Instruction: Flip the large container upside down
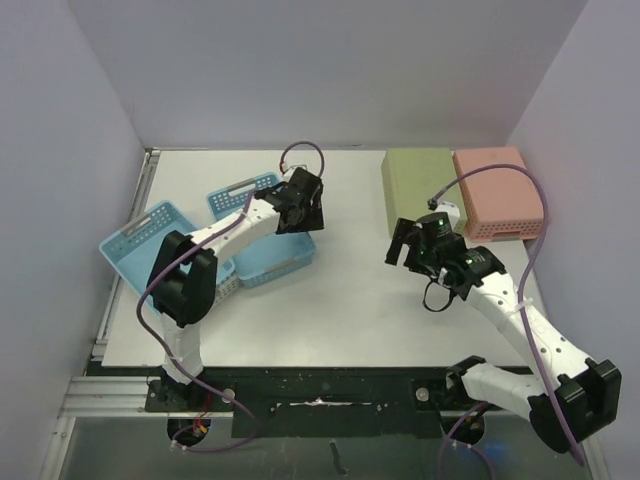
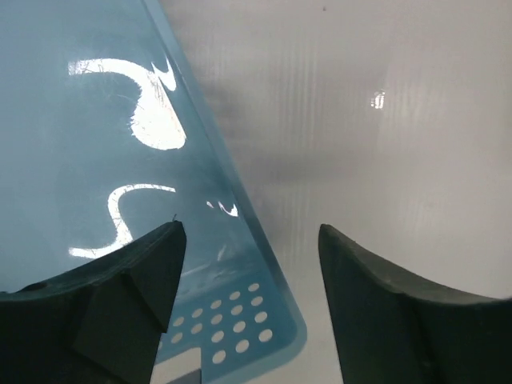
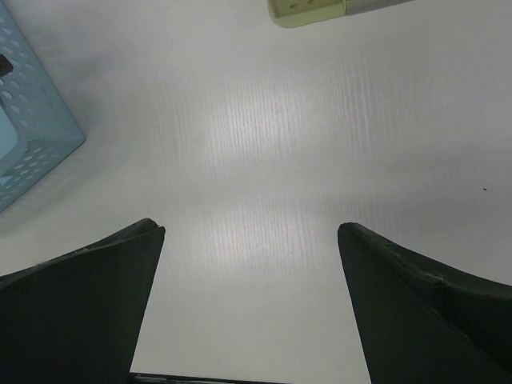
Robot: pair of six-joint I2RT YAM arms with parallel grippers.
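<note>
A large blue perforated basket (image 1: pixel 272 250) lies left of the table's middle. In the left wrist view its smooth blue face (image 2: pixel 96 160) fills the left half, with holes near its rounded corner. My left gripper (image 1: pixel 303 208) is open over the basket's right edge. In the left wrist view (image 2: pixel 252 232) one finger (image 2: pixel 136 280) is over the blue face and the other over bare table. It holds nothing. My right gripper (image 1: pixel 403 243) is open and empty above bare table, also in the right wrist view (image 3: pixel 252 228).
A second blue basket (image 1: pixel 143 240) lies tilted at the table's left edge. A white perforated piece (image 1: pixel 228 282) shows between the two. A green container (image 1: pixel 418 188) and a pink one (image 1: pixel 498 195) stand at the back right. The right wrist view shows a blue basket's corner (image 3: pixel 32 136).
</note>
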